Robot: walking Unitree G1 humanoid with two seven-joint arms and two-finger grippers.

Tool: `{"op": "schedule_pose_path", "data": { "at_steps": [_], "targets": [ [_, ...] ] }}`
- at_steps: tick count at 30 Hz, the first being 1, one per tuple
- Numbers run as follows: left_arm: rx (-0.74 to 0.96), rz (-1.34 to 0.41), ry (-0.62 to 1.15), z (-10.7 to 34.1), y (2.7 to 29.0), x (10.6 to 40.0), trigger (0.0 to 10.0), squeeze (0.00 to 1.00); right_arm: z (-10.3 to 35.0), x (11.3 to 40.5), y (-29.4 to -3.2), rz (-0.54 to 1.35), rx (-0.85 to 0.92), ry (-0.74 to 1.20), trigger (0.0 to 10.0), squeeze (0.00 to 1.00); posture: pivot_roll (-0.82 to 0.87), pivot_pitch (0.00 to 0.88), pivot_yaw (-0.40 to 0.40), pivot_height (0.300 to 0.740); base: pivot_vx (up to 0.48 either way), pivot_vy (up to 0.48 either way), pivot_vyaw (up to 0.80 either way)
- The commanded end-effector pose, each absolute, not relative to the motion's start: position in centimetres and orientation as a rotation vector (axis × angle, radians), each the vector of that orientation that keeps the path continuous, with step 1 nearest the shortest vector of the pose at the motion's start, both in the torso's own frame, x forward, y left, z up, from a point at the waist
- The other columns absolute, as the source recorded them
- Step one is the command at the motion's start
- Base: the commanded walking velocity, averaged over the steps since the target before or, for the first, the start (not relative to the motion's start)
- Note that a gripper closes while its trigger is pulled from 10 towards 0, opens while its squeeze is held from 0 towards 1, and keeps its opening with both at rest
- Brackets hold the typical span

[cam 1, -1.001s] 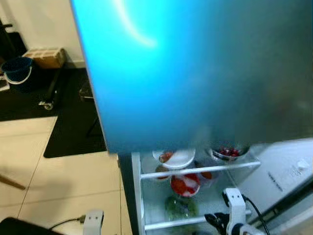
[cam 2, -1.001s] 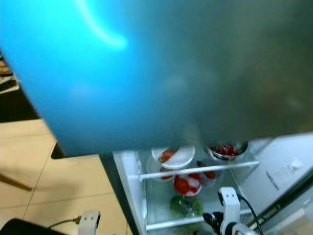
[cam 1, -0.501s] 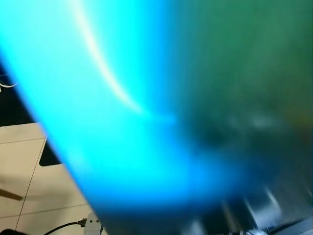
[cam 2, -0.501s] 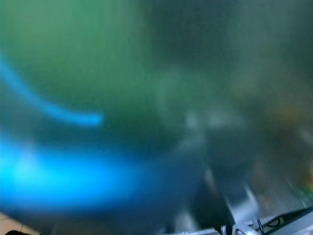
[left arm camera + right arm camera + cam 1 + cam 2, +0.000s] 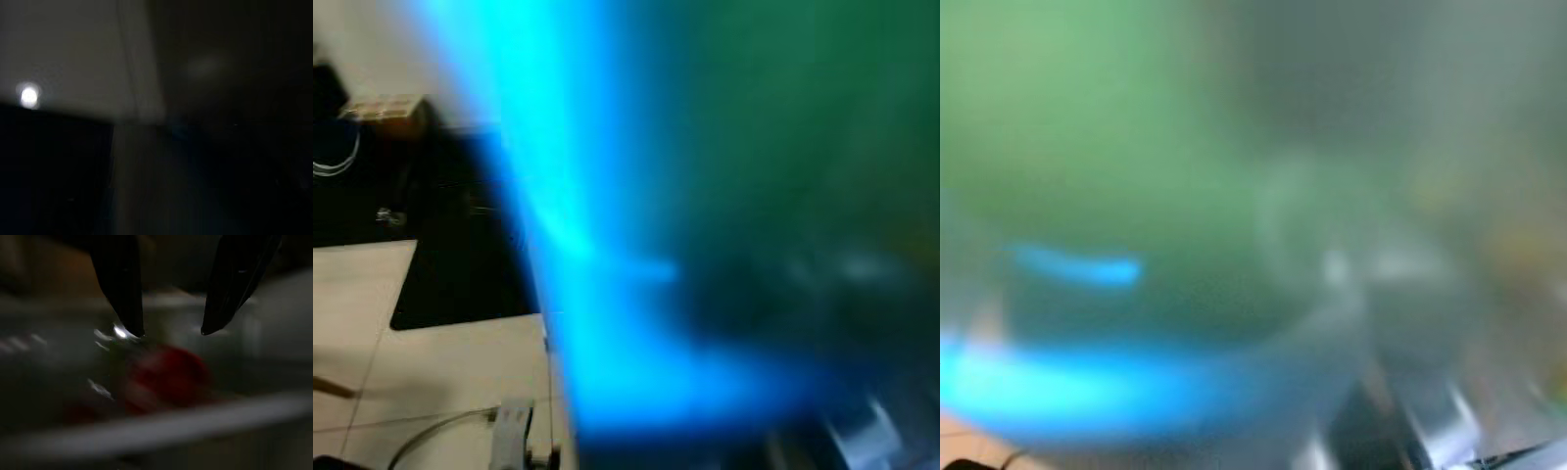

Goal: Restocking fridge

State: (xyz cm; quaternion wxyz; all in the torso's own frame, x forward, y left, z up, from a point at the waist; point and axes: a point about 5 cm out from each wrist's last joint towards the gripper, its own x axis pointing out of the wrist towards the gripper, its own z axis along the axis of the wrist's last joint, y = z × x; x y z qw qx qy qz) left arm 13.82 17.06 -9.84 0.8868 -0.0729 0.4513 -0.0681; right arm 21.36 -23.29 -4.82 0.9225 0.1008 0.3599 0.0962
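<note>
Blurred blue fridge door (image 5: 607,294), right pincer (image 5: 171,330) parted near red food (image 5: 166,377)

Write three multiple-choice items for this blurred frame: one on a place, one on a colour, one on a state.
1. Where does the right pincer point?
A. at red food behind a pale rail
B. at a sink
C. at a bare wall

2. What colour is the big blurred surface close to the head camera?
A. orange
B. bright blue shading to green
C. white

3. How do the right pincer's fingers stand?
A. shut on a cup
B. pressed together
C. apart, holding nothing

Answers: 1 A, the red food lies beyond the fingertips, the rail before it. 2 B, blue and green span the left eye view. 3 C, a gap shows between them.
</note>
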Motion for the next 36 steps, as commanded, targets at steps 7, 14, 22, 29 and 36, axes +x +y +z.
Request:
{"op": "schedule_pose_path", "data": {
  "at_steps": [7,14,22,29,36],
  "targets": [
    [-0.117,-0.142,0.993,-10.19,17.15,13.18,10.0,0.00,-5.30,20.19,-24.27,0.162,0.214,0.775,10.0,0.00,0.00,0.000,-0.010,0.635,0.000,0.000,0.00],
    [-0.129,-0.135,0.993,-10.20,17.15,13.16,10.0,0.00,-5.29,20.23,-24.26,0.159,0.218,0.775,10.0,0.00,0.00,0.000,-0.010,0.635,-0.068,0.000,0.00],
    [-0.126,-0.138,0.995,-10.21,17.08,13.17,10.0,0.00,-5.26,20.22,-24.13,0.185,0.229,0.774,10.0,0.00,0.00,0.000,-0.012,0.645,0.000,0.000,0.00],
    [-0.127,-0.142,0.999,-10.25,16.99,13.10,10.0,0.00,-5.35,20.12,-24.02,0.193,0.231,0.784,10.0,0.00,0.00,0.000,-0.012,0.685,0.000,0.000,0.00],
    [-0.128,-0.144,1.003,-10.28,16.92,13.02,10.0,0.00,-5.31,20.14,-24.10,0.194,0.236,0.782,10.0,0.00,0.00,0.000,-0.013,0.720,0.000,0.000,0.00]
  ]
}}
